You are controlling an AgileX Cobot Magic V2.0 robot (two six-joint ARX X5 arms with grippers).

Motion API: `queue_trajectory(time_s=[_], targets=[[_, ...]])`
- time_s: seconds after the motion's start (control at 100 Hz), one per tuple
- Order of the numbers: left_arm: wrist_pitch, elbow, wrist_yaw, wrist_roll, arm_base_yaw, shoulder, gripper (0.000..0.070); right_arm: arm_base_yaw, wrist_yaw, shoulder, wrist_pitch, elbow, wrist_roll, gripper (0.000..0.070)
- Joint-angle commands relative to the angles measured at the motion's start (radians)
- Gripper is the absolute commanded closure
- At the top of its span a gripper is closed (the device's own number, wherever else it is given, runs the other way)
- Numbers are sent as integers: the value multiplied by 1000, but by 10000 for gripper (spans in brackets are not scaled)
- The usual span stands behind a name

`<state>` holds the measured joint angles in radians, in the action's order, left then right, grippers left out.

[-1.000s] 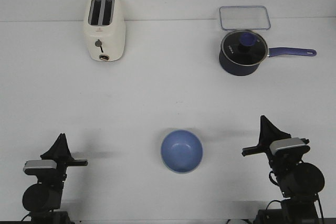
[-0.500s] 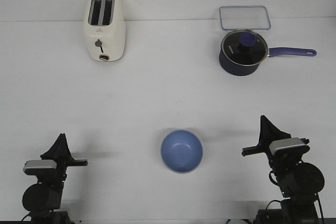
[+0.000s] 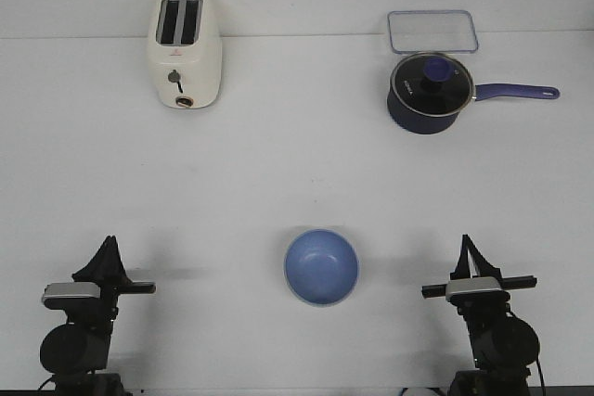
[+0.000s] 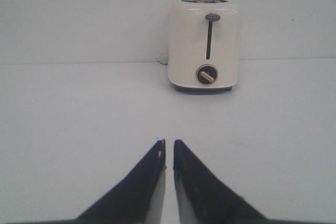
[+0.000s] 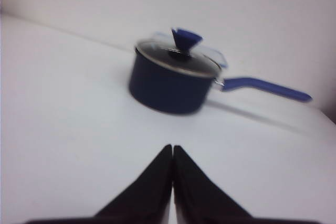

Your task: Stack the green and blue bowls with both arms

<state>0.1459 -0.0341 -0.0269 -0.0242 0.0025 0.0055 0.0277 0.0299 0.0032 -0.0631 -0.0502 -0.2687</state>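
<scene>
The light blue bowl sits upright on the white table at the front centre, between the two arms. A thin pale edge shows under its near rim; I cannot tell whether this is the green bowl, which does not show as a separate thing. My left gripper is low at the front left, well left of the bowl, jaws together and empty. My right gripper is low at the front right, well right of the bowl, shut and empty. Neither wrist view shows a bowl.
A cream toaster stands at the back left, straight ahead of the left gripper. A dark navy saucepan with a glass lid stands at the back right, handle pointing right. A clear rectangular container lies behind it.
My right arm has drawn back and lower towards the front edge and turned to face straight ahead. The left arm and the blue bowl have not moved.
</scene>
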Motion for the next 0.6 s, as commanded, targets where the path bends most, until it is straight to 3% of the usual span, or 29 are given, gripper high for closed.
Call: queue_trajectory(time_s=[0.0,0.59], targets=[[14,20,0,3,0,-1,685,6,13,-2,39,23,-23,700],[12,20,1,6,0,-1,685,13,23,-2,79,37,-23,700]])
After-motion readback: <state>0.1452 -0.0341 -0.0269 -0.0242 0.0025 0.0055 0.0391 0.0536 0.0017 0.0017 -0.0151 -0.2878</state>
